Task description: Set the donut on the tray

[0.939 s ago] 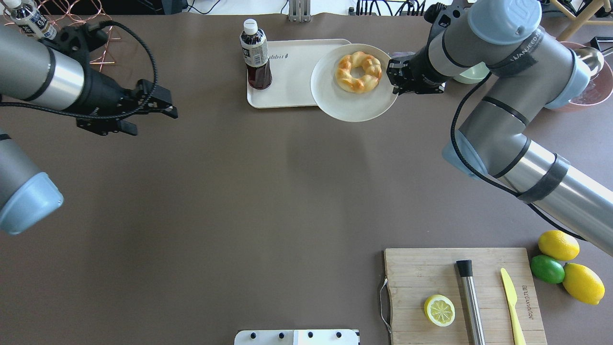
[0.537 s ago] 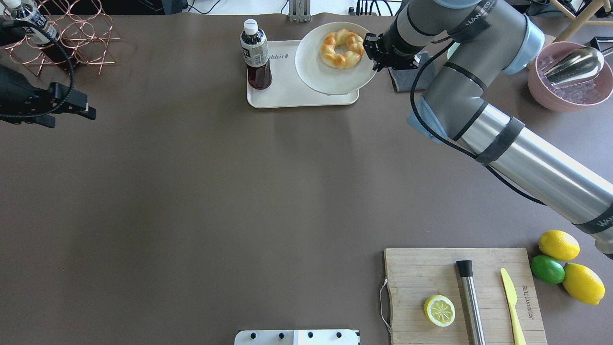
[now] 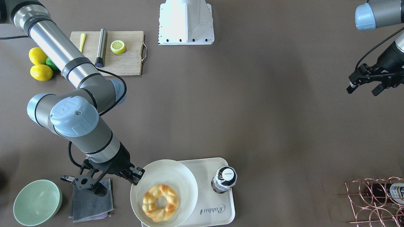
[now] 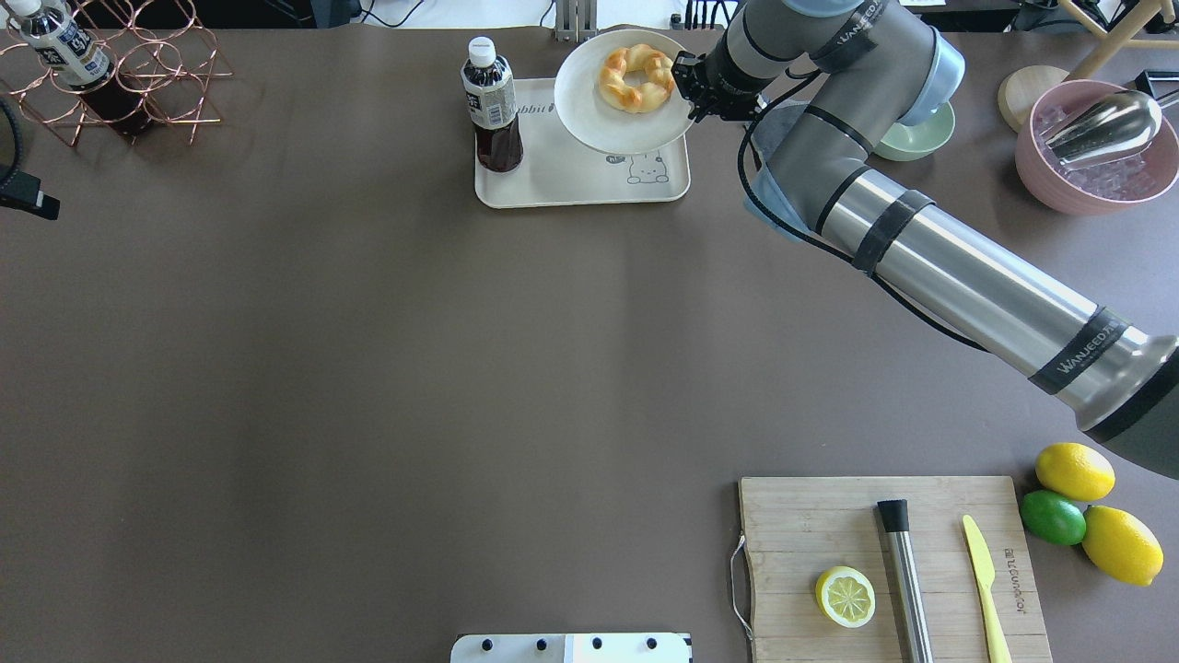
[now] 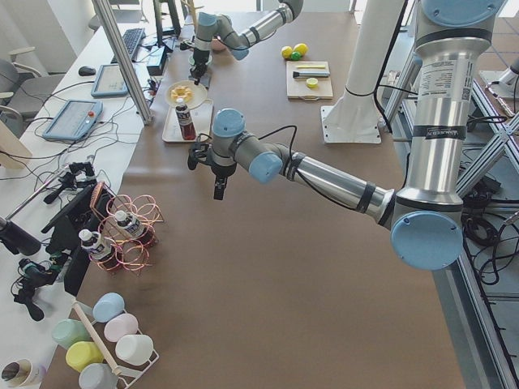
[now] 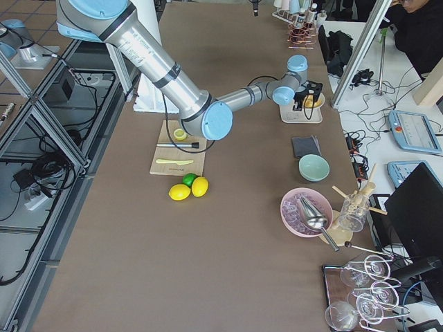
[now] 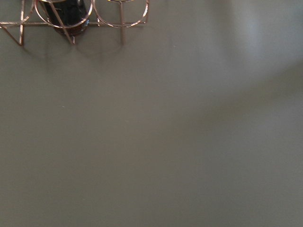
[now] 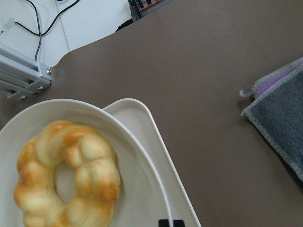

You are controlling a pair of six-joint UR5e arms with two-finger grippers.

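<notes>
Bench point(image 4: 461, 368), far edge: cream tray point(image 4: 571, 184). A dark-drink bottle point(image 4: 493, 106) stands upright on the tray's end toward the robot's left, just beside the plate point(image 4: 608, 129). It is the only thing crowding the tray.

A folded grey cloth point(image 3: 91, 201) lies on the bench just beside the tray's other end, under the right wrist. A green bowl point(image 3: 37, 201) sits next to the cloth.

Well apart from the tray:
- Copper wire rack point(image 4: 138, 83) at the far left corner, with a bottle in it.
- Pink bowl point(image 4: 1096, 157) with a metal scoop at the far right.
- Cutting board point(image 4: 811, 525) at the near right, carrying a lemon half point(image 4: 846, 596), a steel rod point(image 4: 903, 571) and a yellow knife point(image 4: 984, 575).
- Two lemons and a lime point(image 4: 1053, 517) beside the board.

Right end effector point(image 4: 683, 90): clamped on the plate's right rim. The plate covers the tray's far right part and overhangs its far rim. Cannot tell whether the plate touches the tray.

Donut point(image 4: 636, 78): lies flat on the plate, toward the gripped side, and so is over the tray.

Left end effector point(image 3: 363, 90): fingers spread, holding nothing, above bare bench near the wire rack.
</notes>
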